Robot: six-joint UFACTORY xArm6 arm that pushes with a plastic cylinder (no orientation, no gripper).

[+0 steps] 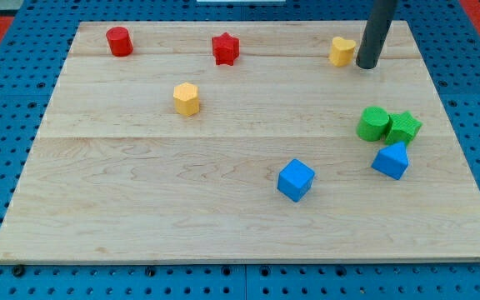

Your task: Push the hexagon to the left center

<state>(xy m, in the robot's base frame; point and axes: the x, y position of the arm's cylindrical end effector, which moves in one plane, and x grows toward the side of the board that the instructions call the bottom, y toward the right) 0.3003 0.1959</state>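
Note:
The yellow hexagon (187, 98) sits on the wooden board (140, 200), left of the middle in the upper half. My tip (366, 66) is at the view's top right, just right of a yellow heart-shaped block (342, 50) and very close to it. The tip is far to the right of the hexagon.
A red cylinder (119, 41) is at the top left and a red star (225, 47) at the top middle. A green cylinder (373, 123) and a green star (404, 127) touch at the right, with a blue wedge-like block (391, 160) just below. A blue cube (296, 179) lies lower middle.

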